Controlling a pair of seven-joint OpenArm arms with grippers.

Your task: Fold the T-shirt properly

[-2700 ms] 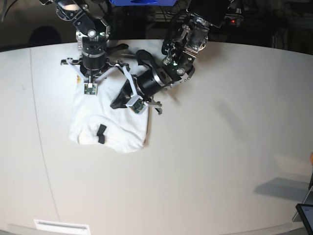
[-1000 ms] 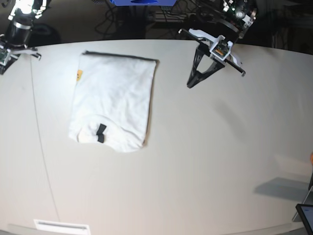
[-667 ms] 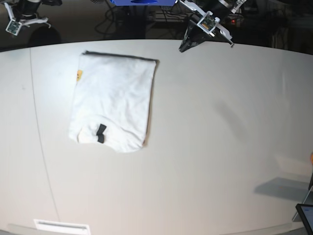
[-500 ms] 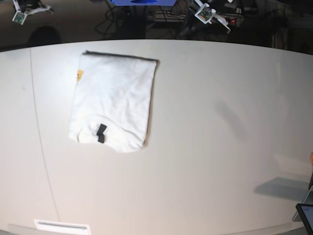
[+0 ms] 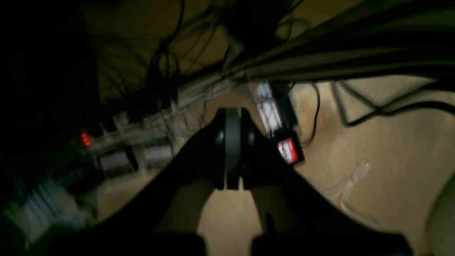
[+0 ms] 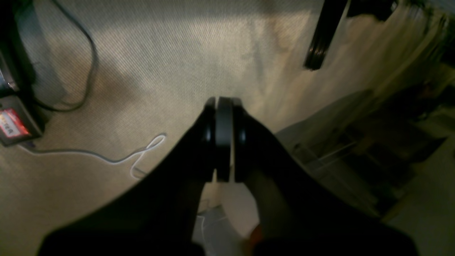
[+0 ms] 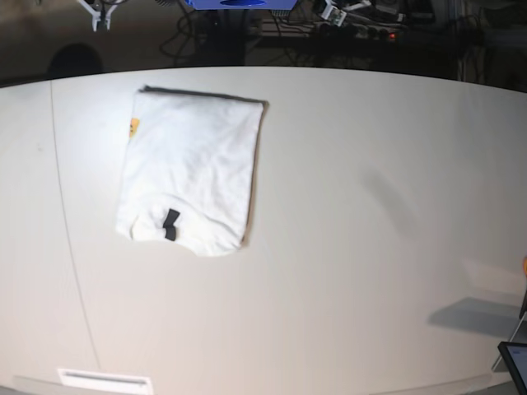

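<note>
The T-shirt (image 7: 191, 169) lies folded into a white rectangle on the left half of the table, plain side up, with its small black neck label (image 7: 170, 224) near the front edge and a bit of yellow print at the left edge. Both arms are pulled back past the table's far edge; only small parts of them show at the top of the base view. My left gripper (image 5: 233, 149) is shut and empty, pointing at a dim floor with cables. My right gripper (image 6: 223, 142) is also shut with nothing in it, over carpet.
The white table (image 7: 370, 247) fills the base view. A dark tablet corner (image 7: 515, 362) sits at the front right edge. Cables and a power box (image 6: 12, 121) lie on the floor behind the table.
Both arms have kept retreating beyond the table's far edge, almost out of the base view. The folded T-shirt has not moved.
</note>
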